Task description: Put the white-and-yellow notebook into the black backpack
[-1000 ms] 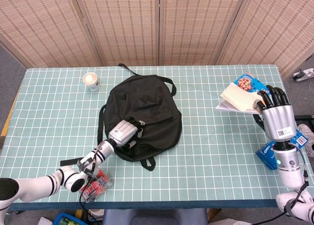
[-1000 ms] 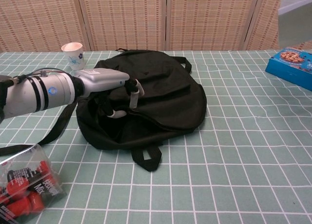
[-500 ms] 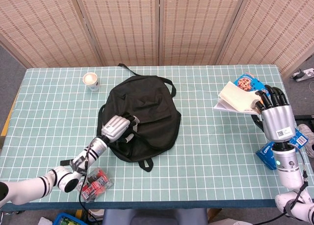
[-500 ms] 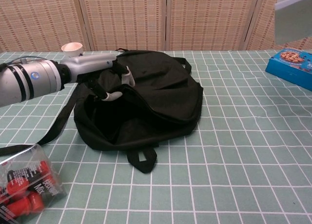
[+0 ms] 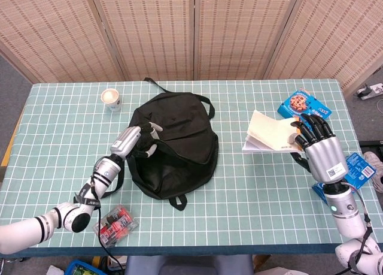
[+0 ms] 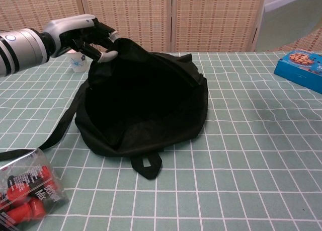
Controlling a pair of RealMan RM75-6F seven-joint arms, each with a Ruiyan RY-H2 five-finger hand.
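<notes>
We lift the backpack [image 6: 151, 105] flap with our left robot hand [image 6: 83, 32] so its mouth gapes; our right robot hand [image 5: 314, 144] carries the notebook [image 5: 266, 131] above the tabletop [image 5: 239, 185], ready to drop in.

Head cam high, chest cam low; both share backpack [image 5: 173, 144].

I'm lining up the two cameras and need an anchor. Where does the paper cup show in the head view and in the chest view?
Head view: the paper cup stands upper left on the table, left of the black backpack.
Chest view: the cup shows upper left, mostly visible below the left hand, which holds the backpack's edge up.
Shared landmark: the black backpack.
</notes>
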